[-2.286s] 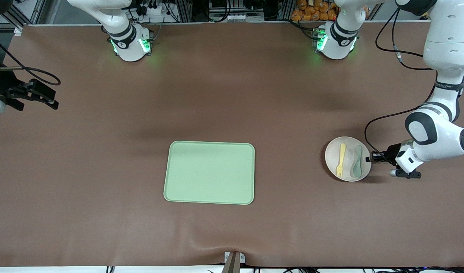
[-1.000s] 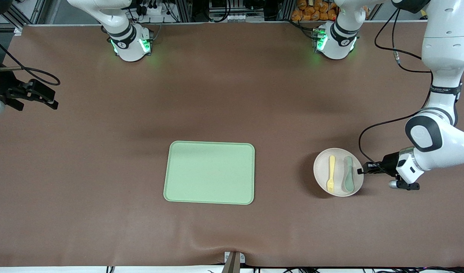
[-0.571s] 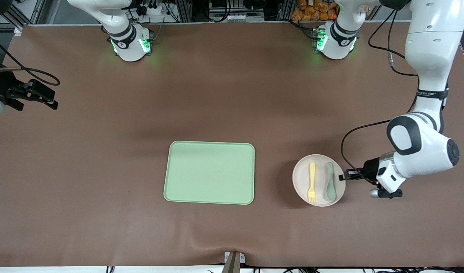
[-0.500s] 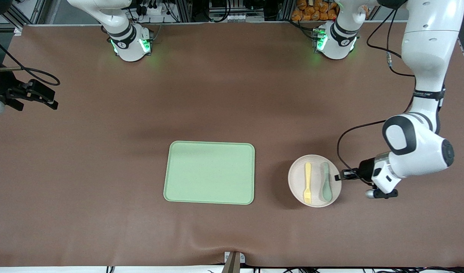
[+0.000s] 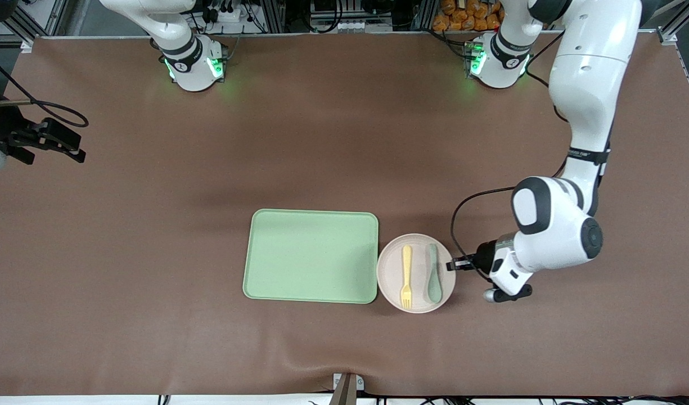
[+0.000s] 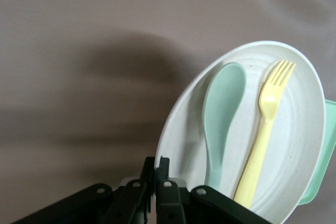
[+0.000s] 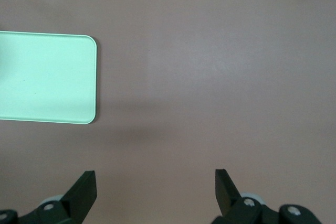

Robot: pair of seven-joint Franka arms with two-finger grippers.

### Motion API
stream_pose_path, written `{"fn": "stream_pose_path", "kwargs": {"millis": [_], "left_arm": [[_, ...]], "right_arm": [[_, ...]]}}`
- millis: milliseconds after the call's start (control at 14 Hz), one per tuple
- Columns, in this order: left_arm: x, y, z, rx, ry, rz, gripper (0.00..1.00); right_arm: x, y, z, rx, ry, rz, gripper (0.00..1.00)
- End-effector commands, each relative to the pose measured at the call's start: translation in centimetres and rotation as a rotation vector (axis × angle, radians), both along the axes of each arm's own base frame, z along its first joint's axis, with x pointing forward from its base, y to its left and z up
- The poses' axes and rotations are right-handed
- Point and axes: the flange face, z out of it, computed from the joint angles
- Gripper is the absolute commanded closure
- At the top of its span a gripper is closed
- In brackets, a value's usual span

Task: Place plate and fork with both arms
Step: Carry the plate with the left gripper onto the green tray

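The off-white plate (image 5: 390, 270) hangs a little above the table, its edge reaching the rim of the green tray (image 5: 310, 256) at the tray's end toward the left arm. On the plate lie the pale-yellow fork (image 5: 406, 275) and a grey-green spoon (image 5: 433, 278), side by side. My left gripper (image 5: 451, 265) is shut on the plate's rim. The left wrist view shows that grip (image 6: 160, 166) with the plate (image 6: 302, 129), the fork (image 6: 268, 124) and the spoon (image 6: 223, 114). My right gripper (image 5: 74, 153) waits open over the table's right-arm end, with nothing between its fingers (image 7: 155, 182).
The tray lies flat in the middle of the brown table, nearer the front camera than the arm bases. One tray corner (image 6: 326, 150) peeks out under the plate. The right wrist view shows a tray end (image 7: 47, 77) and bare table.
My left arm has carried the plate with the fork and spoon across the table from the left arm's end up to the tray's edge. The right arm has not moved.
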Motion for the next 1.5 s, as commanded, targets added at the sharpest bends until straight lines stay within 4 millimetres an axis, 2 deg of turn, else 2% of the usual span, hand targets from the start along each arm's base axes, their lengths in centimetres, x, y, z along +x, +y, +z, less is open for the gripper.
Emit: {"fn": "stream_pose_path", "kwargs": {"millis": [0,286,429,500,857,1000,1071,1286,1429], "left_arm": [[1.3,-3.5,0.1,-0.015,-0.005,0.048,1.0],[0.7,-9.3,-0.8,-0.02,-0.04,0.087,1.0],[0.1,-11.4,-1.6,-0.019,-0.07,0.079,1.0],[-0.4,-12.6,-2.6,-0.014,-0.076,0.071,1.0],[-2.3,-16.8,-5.1,-0.011,-0.092,0.087,1.0],[-3.0,-17.8,-6.1,-0.01,-0.079,0.109,1.0],[-3.7,-19.1,-6.2,-0.008,-0.084,0.103,1.0],[-4.6,-20.2,-6.7,-0.002,-0.078,0.088,1.0],[-5.3,-21.0,-7.8,0.007,-0.068,0.069,1.0]], "right_arm": [[0.0,-0.4,0.1,0.008,0.005,-0.012,0.0],[0.0,-0.4,0.1,0.008,0.005,-0.012,0.0],[0.0,-0.5,0.1,0.009,0.006,-0.013,0.0],[0.0,-0.5,0.0,0.009,0.008,-0.015,0.0],[-0.2,-0.7,-0.1,0.009,0.022,-0.018,0.0],[-0.2,-1.2,-0.2,0.009,0.026,-0.027,0.0],[-0.2,-1.3,-0.3,0.009,0.028,-0.028,0.0],[-0.1,-1.5,-0.5,0.011,0.034,-0.031,0.0],[-0.2,-1.5,-0.5,0.011,0.037,-0.033,0.0]]}}
